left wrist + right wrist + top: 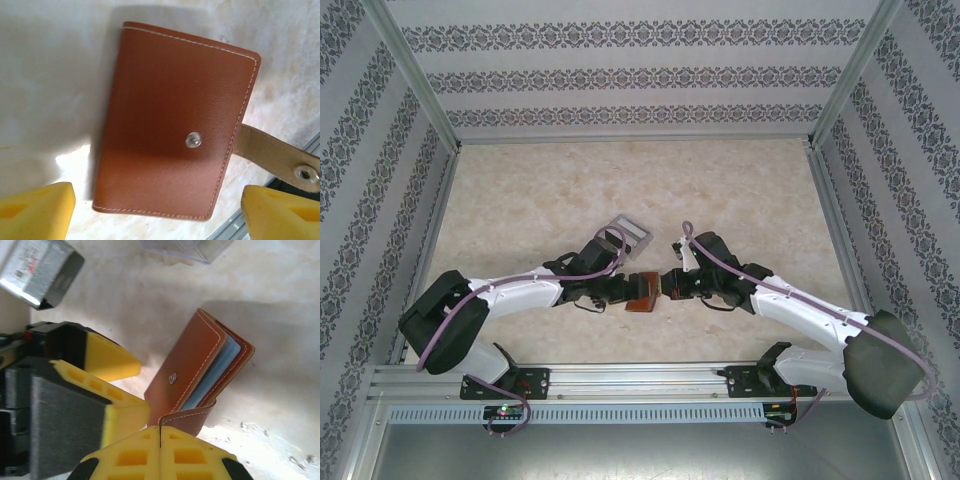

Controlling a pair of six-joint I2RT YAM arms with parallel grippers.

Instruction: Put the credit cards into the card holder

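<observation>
The card holder [642, 293] is an orange-brown case lying between my two grippers, near the table's front. In the left wrist view its stitched cover [175, 120] with the pale snap stud [193, 140] lies flat, and the clasp tab [280, 157] sticks out to the right. My left gripper [160, 215] is open, its yellow fingers [37, 210] wide apart beside the case's near edge. My right gripper [160, 450] is shut on the clasp tab [192, 417]. The case [182, 365] gapes slightly and shows pale blue-grey layers [212, 372]. The credit cards are hidden.
A clear plastic tray [625, 237] stands just behind the left gripper, and its corner [187, 247] shows at the top of the right wrist view. A metal rail [640, 380] runs along the near table edge. Patterned walls close in the left, right and back.
</observation>
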